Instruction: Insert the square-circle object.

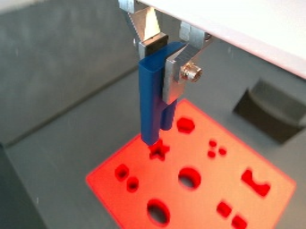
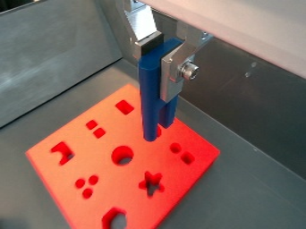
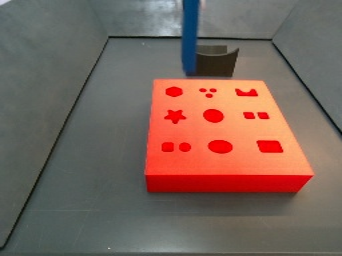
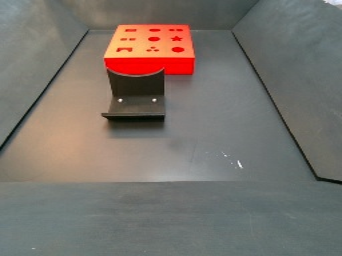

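My gripper [image 1: 164, 63] is shut on the square-circle object [image 1: 152, 103], a slim dark-blue piece that hangs upright with its two prongs pointing down. Both wrist views show the hold [image 2: 159, 61], with the silver fingers clamping the piece's upper end [image 2: 153, 98]. The prongs hang above the flat red board [image 1: 221, 179] with shaped holes, clear of its top [image 2: 180, 174]. In a side view only the blue piece [image 3: 190, 30] shows, above the board's far edge [image 3: 287, 160]; the gripper is out of frame there. The board also shows far off in a side view [image 4: 150, 66].
The dark fixture [image 3: 214, 58] stands on the floor just beyond the red board, also seen in a side view [image 4: 135, 98] and a wrist view [image 1: 275, 107]. Grey walls enclose the dark floor on all sides.
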Tool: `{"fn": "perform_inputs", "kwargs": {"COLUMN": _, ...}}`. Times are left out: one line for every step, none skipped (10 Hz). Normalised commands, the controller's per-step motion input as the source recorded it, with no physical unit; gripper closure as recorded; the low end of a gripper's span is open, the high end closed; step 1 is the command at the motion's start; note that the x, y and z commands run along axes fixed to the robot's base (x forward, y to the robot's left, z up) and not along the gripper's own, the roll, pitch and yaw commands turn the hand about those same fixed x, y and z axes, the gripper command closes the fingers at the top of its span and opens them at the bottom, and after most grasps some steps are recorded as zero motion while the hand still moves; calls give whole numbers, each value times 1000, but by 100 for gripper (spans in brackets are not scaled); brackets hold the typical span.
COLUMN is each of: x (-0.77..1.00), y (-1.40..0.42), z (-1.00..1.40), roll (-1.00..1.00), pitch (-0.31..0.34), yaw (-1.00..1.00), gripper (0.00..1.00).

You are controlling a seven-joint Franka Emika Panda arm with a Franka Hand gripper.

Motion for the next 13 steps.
{"fn": "perform_inputs", "kwargs": {"x": 506, "y": -574, "z": -591, "roll": 294, "pitch": 0, "yaw": -203, "gripper": 100}}
{"fn": "perform_inputs", "kwargs": {"x": 163, "y": -366, "z": -551, "roll": 327, "pitch": 57, "yaw": -500, "gripper": 100}}
{"fn": "perform_inputs", "kwargs": {"x": 77, "y": -186, "z": -360, "roll": 96, "pitch": 0, "yaw": -869, "gripper": 100}}
{"fn": "perform_inputs", "kwargs": {"x": 0, "y": -77, "z": -263, "roll": -34, "pitch": -100, "yaw": -991, "gripper": 100}}
{"fn": "perform_inputs", "kwargs": {"x": 0, "y": -9, "z": -180, "roll": -94, "pitch": -137, "yaw": -1000, "gripper": 100}}
{"fn": "perform_inputs", "kwargs": {"x": 0, "y": -11, "z": -186, "roll": -93, "pitch": -139, "yaw": -1000, "gripper": 100}}
{"fn": "perform_inputs", "kwargs": {"x": 0, "y": -11, "z": -189, "roll": -89, "pitch": -134, "yaw": -1000, "gripper": 100}}
{"fn": "perform_inputs", "kwargs": {"x": 0, "y": -11, "z": -237, "roll": -79, "pitch": -100, "yaw": -1000, "gripper": 100}}
{"fn": "perform_inputs", "kwargs": {"x": 0, "y": -17, "z": -280, "roll": -76, "pitch": -84, "yaw": -1000, "gripper": 100}}
{"fn": "perform_inputs", "kwargs": {"x": 0, "y": -11, "z": -311, "roll": -63, "pitch": -36, "yaw": -1000, "gripper": 100}}
{"fn": "perform_inputs", "kwargs": {"x": 0, "y": -9, "z": -334, "roll": -51, "pitch": 0, "yaw": -1000, "gripper": 100}}
{"fn": "perform_inputs", "kwargs": {"x": 0, "y": 0, "z": -366, "roll": -36, "pitch": 0, "yaw": -1000, "gripper": 100}}
{"fn": "perform_inputs", "kwargs": {"x": 0, "y": 0, "z": -277, "roll": 0, "pitch": 80, "yaw": -1000, "gripper": 100}}
